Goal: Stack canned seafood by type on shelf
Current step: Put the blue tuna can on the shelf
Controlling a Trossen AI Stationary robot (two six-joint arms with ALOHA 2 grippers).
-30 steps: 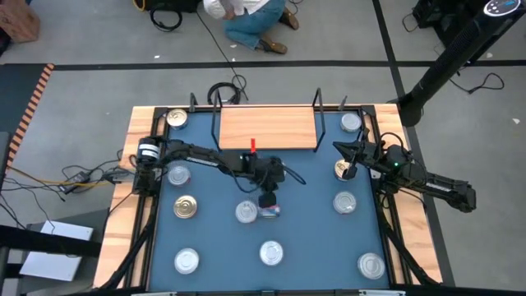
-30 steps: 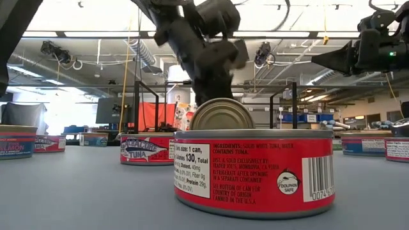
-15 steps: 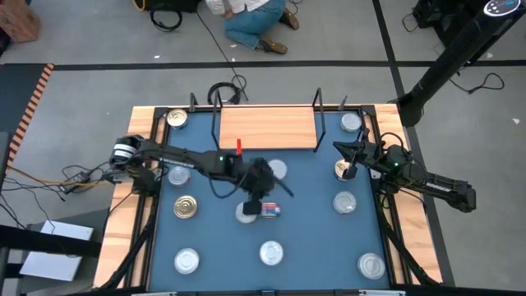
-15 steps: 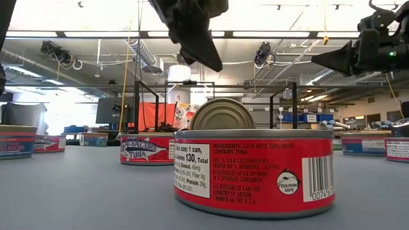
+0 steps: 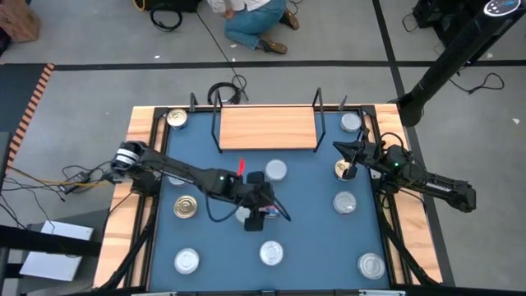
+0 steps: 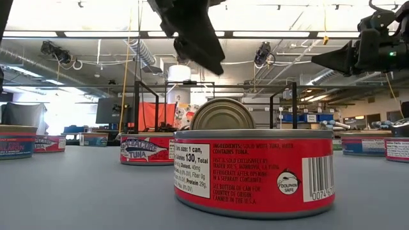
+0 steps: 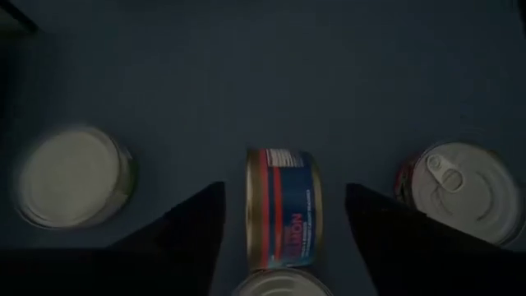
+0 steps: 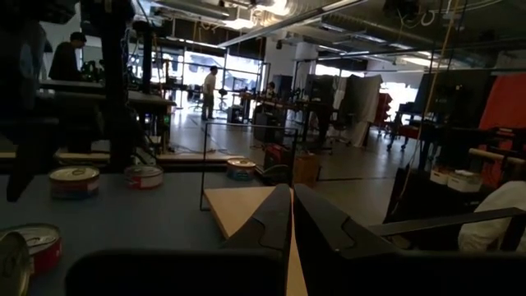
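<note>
Several canned seafood tins stand scattered on the blue table. The wooden shelf [image 5: 267, 127] at the far edge has nothing on its board. One red-and-blue labelled can [image 7: 283, 210] stands on its curved side next to a flat silver-lidded can [image 7: 279, 284]. Its lid [image 6: 222, 115] faces the near edge. My left gripper [image 7: 283, 191] hangs open above it, one finger on either side, touching nothing. My right gripper [image 5: 352, 160] is shut and hovers at the right, beside a gold-lidded can [image 5: 343, 170].
A red tuna can [image 6: 254, 169] sits near the table's front. Another silver can [image 5: 275, 170] stands just in front of the shelf. More cans lie along the left side [image 5: 185, 207], the right side [image 5: 345, 201] and in the far corners [image 5: 177, 119]. A person [image 5: 255, 20] sits on the floor beyond the table.
My left gripper has opened and risen above the can standing on its side while drifting slightly toward the near edge. The can stays on its side where it was. The silver can in front of the shelf, earlier covered by the arm, now shows.
</note>
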